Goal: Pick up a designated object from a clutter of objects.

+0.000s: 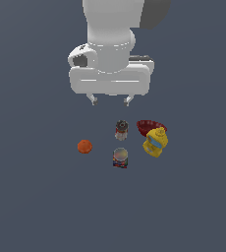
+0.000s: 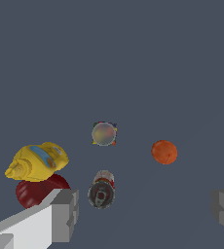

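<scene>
Approach step: my pincer (image 1: 110, 100) hangs wide open, empty. Silvery-topped can (image 1: 120, 158) lies beyond the dark-topped can (image 1: 122, 130); I must advance, then descend.

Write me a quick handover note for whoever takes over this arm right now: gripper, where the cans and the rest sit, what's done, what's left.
Gripper: open, empty, hanging above the clutter.
Target silver-topped can: standing on the floor, untouched, apart from its neighbours.
Dark-topped can: between target and gripper in the exterior view; not the one to take.
Yellow bottle overlaps the red bowl, on the exterior view's right.
Orange ball: alone, on the exterior view's left.
Done: nothing grasped yet.
Left: move over the target, descend, close, lift.
</scene>
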Action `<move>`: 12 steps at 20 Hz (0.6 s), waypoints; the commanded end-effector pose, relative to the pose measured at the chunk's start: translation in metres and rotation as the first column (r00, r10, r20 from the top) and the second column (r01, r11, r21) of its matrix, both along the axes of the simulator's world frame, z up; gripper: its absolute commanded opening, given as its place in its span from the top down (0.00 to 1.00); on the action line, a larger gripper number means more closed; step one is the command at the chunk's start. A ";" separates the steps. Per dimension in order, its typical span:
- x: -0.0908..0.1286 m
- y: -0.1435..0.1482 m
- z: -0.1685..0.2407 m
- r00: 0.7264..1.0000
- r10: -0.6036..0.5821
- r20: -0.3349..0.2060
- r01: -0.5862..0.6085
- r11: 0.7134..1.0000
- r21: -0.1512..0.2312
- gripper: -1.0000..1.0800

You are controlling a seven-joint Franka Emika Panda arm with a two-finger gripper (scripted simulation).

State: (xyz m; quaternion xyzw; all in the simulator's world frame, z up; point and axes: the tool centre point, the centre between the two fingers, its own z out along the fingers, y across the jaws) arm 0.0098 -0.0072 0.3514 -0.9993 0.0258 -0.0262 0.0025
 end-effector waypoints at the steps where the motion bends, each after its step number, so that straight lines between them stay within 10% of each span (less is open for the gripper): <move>1: 0.001 0.000 -0.003 1.000 -0.001 -0.002 0.001 1.000 0.000 0.04; 12: 0.022 0.011 -0.064 1.000 -0.019 -0.015 0.019 1.000 0.000 0.04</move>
